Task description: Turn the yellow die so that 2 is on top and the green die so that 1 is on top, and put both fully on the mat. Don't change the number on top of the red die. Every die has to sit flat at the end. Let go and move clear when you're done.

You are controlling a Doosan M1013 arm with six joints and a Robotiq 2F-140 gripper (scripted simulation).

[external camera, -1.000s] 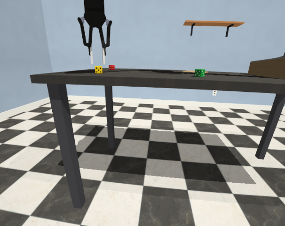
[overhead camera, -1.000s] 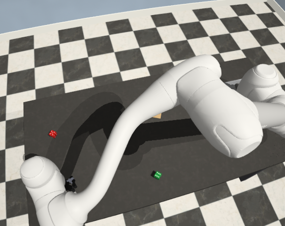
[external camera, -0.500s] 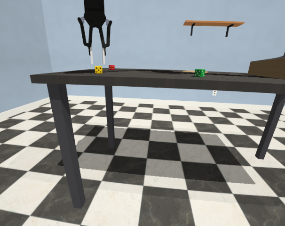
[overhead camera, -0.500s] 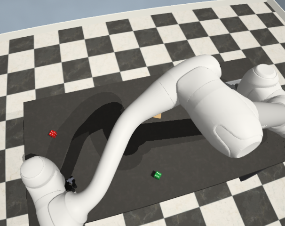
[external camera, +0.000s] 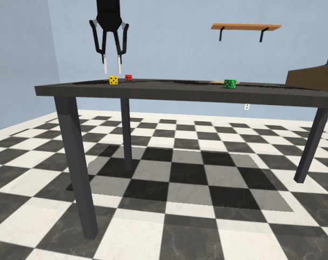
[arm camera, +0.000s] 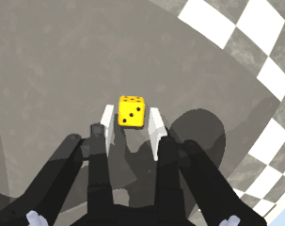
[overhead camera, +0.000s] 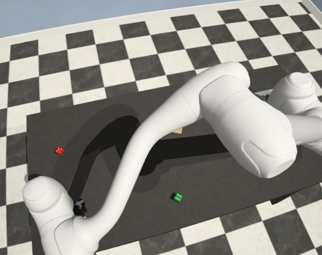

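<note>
Hovering hand [external camera: 112,67], part-open, above yellow die [external camera: 113,80].

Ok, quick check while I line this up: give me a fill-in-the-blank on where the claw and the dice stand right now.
1. The claw hangs directly above the ___ die.
2. Its fingers hold ___.
3. The green die shows ___ pips on top.
4. The die farthest from the green one is the ___ die.

Missing words: yellow; nothing; six; red
</note>
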